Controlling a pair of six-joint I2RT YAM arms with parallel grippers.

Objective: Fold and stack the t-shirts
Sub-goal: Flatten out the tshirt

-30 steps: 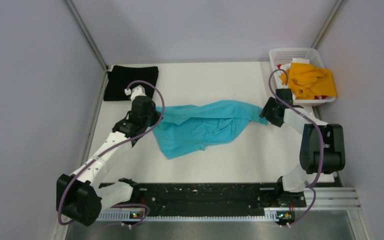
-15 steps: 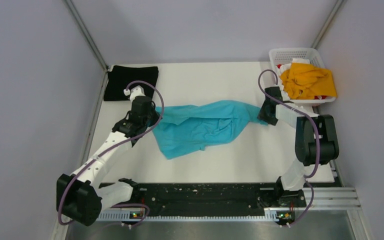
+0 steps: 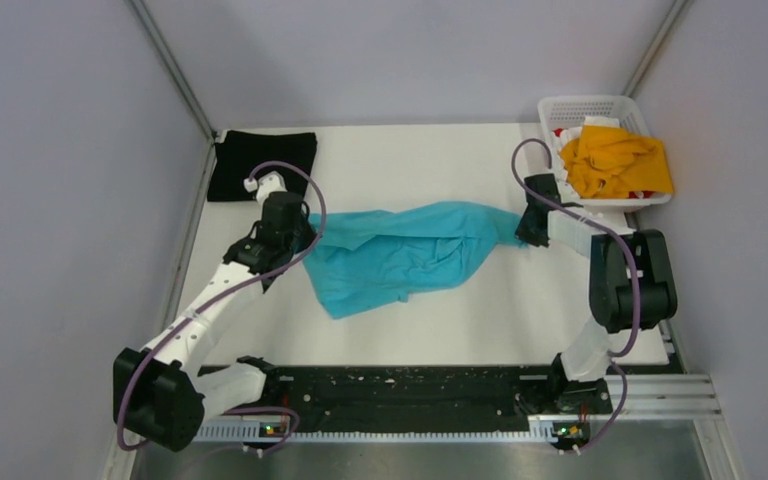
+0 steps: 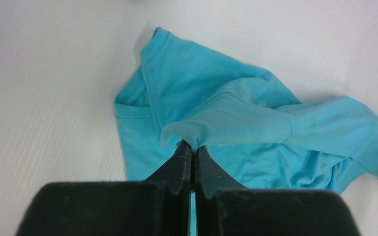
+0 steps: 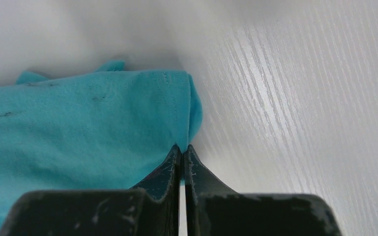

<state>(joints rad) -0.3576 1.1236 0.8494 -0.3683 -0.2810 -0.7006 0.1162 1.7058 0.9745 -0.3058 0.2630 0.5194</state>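
At the worktop's (image 3: 410, 160) 10 o'clock corner lies the black t-shirt (image 3: 260, 163), folded flat into a neat rectangle and right beside the left arm's wrist.

The left fingers (image 4: 189, 151) sit toward 9 o'clock of the worktop's middle. They are pressed together, pinching a fold of the turquoise-blue t-shirt (image 3: 400, 250) at its left end. In the left wrist view the cloth rises to a small peak at the fingertips, and the collar shows beyond it toward 11 o'clock.

The turquoise-blue t-shirt lies crumpled across the centre of the worktop, drawn out in a band from 9 o'clock to 3 o'clock. A looser flap sags toward 7 o'clock.

The right fingers (image 5: 178, 155), at the 3 o'clock end of the shirt, are clamped tight on a hemmed corner of it. The right wrist view shows the stitched edge caught right at the tips, with bare worktop to the right.

At the 1 o'clock corner stands the white lattice basket (image 3: 585, 103), with the orange-yellow t-shirt (image 3: 615, 160) bunched inside and spilling over its rim.
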